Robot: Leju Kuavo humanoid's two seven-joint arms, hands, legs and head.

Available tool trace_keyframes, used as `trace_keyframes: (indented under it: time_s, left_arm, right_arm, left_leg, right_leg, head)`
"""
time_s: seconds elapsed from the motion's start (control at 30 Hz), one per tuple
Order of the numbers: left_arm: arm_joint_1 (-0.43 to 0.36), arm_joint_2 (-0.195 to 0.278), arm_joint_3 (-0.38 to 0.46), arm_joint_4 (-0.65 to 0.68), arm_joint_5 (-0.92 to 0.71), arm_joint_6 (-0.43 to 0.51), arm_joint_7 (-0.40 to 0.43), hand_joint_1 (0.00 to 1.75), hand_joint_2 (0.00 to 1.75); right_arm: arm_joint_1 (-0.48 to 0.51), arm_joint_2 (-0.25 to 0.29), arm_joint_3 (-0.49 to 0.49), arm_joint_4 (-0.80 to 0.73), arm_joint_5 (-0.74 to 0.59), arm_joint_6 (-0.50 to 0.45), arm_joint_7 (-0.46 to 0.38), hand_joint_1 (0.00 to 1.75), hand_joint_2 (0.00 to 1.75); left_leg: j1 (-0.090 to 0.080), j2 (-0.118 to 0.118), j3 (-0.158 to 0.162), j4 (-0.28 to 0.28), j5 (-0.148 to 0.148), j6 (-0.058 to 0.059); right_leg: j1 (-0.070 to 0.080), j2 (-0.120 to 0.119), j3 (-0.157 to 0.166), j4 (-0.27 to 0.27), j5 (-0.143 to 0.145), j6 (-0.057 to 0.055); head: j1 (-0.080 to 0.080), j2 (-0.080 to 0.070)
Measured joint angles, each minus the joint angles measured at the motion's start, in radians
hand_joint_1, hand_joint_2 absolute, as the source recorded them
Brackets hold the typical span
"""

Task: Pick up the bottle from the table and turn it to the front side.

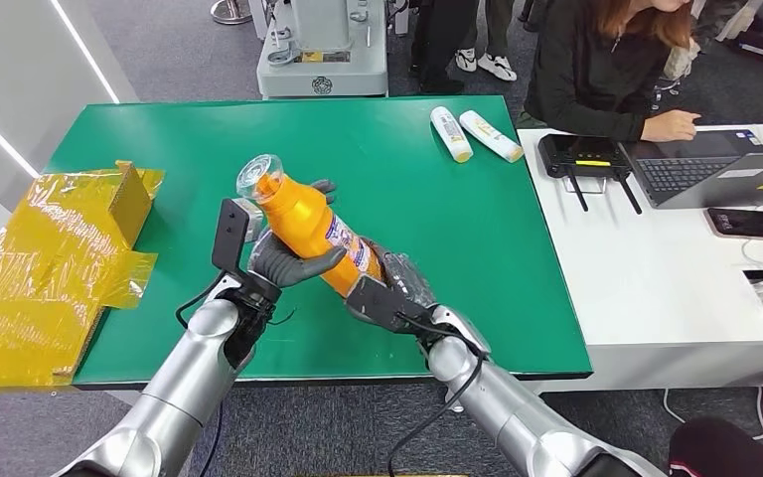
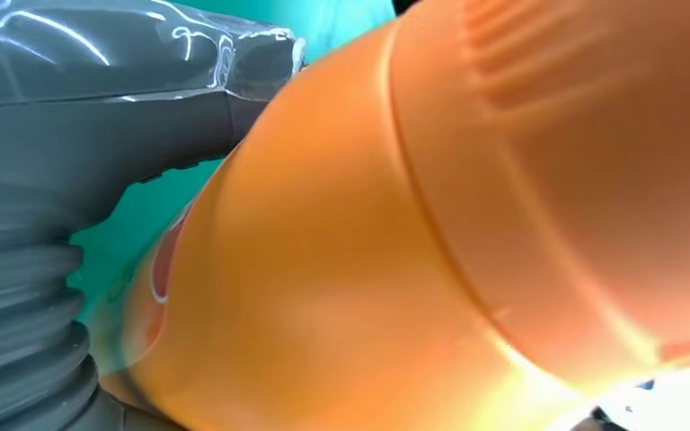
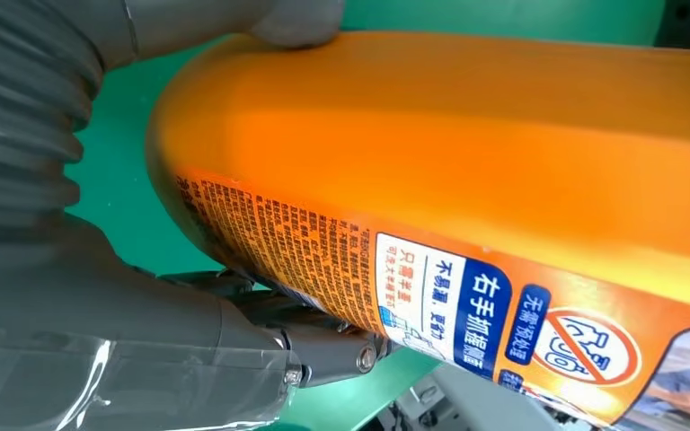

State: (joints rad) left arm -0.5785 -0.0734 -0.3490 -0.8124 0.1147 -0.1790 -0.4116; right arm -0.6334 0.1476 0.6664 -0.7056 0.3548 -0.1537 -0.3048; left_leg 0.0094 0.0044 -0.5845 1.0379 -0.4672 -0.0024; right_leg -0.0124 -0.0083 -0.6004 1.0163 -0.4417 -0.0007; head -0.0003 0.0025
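Green table (image 1: 437, 209) was seen beside a white desk (image 1: 656, 278) | orange bottle (image 1: 308, 224) was held tilted above it, clear cap up | left hand (image 1: 283, 260) was clasped round its middle | right hand (image 1: 392, 288) was closed on its base

bottle (image 1: 308, 224): above the table (image 1: 457, 238), between left hand (image 1: 283, 263) and right hand (image 1: 392, 288)
two tubes (image 1: 472, 133): far right on the table

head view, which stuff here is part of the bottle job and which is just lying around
Job: orange bottle, left robot hand, right robot hand, green table.

Lying about: two white tubes, yellow wrapped boxes, router, laptop, phone.
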Motion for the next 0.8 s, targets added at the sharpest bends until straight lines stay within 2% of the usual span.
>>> trace_keyframes:
  time_s: [0.23,0.4,0.5,0.53,0.6,0.67,0.73,0.77,0.8]
  left_arm:
    - [0.031,-0.009,0.013,-0.03,0.1,0.029,-0.01,1.48,1.75]
    - [0.036,-0.012,0.019,-0.041,0.107,0.034,-0.01,1.41,1.75]
    - [0.04,-0.013,0.024,-0.048,0.128,0.037,-0.005,0.55,1.75]
    - [0.042,-0.013,0.025,-0.051,0.135,0.037,-0.001,0.34,1.75]
    - [0.046,-0.013,0.027,-0.055,0.147,0.037,0.004,0.89,1.75]
    - [0.047,-0.014,0.028,-0.056,0.158,0.037,0.006,1.58,1.75]
    - [0.046,-0.016,0.029,-0.056,0.167,0.041,0.007,1.75,1.75]
    - [0.045,-0.017,0.029,-0.056,0.171,0.044,0.007,1.75,1.75]
    - [0.043,-0.019,0.029,-0.056,0.173,0.048,0.008,1.75,1.75]
  right_arm:
    - [0.002,0.0,0.0,0.011,0.028,-0.025,-0.013,1.75,1.75]
    - [0.006,0.0,0.0,0.011,0.032,-0.028,-0.016,1.75,1.75]
    - [0.01,0.0,0.0,0.009,0.041,-0.037,-0.012,1.75,1.75]
    - [0.012,0.0,-0.001,0.009,0.044,-0.04,-0.011,1.75,1.75]
    - [0.015,-0.002,-0.003,0.009,0.05,-0.048,-0.01,1.75,1.75]
    - [0.02,-0.004,-0.005,0.009,0.059,-0.054,-0.008,1.75,1.75]
    - [0.027,-0.007,-0.007,0.008,0.064,-0.06,-0.007,1.75,1.75]
    - [0.029,-0.007,-0.009,0.007,0.065,-0.062,-0.007,1.56,1.75]
    - [0.032,-0.007,-0.01,0.006,0.067,-0.064,-0.006,1.13,1.75]
  left_leg:
    - [0.0,0.001,0.0,0.0,0.0,0.0]
    - [0.0,0.001,0.0,0.0,0.0,0.0]
    - [0.0,0.001,0.0,0.0,0.0,0.0]
    - [0.0,0.001,0.0,0.0,0.0,0.0]
    - [0.0,0.001,0.0,0.0,0.0,0.0]
    - [0.0,0.001,0.0,0.0,0.0,0.0]
    - [0.0,0.002,0.0,0.0,0.0,0.0]
    - [0.0,0.002,0.0,0.0,0.0,0.0]
    - [0.0,0.003,0.0,0.0,0.0,0.0]
  right_leg:
    - [0.0,0.001,-0.001,0.0,0.0,0.0]
    - [0.0,0.001,-0.001,0.0,0.0,0.0]
    - [0.0,0.001,-0.001,0.0,0.0,0.0]
    - [0.0,0.001,-0.001,0.0,0.0,0.0]
    - [0.0,0.001,-0.001,0.0,0.0,0.0]
    - [0.0,0.001,-0.001,0.0,0.0,0.0]
    - [0.0,0.002,-0.002,0.0,0.0,0.0]
    - [0.0,0.002,-0.002,0.0,0.0,0.0]
    - [0.0,0.003,-0.002,0.0,0.0,0.0]
  head:
    - [0.0,0.0]
    - [0.0,0.0]
    - [0.0,0.0]
    - [0.0,0.0]
    - [0.0,0.0]
    - [0.0,0.0]
    - [0.0,0.0]
    - [0.0,0.0]
    - [0.0,0.0]
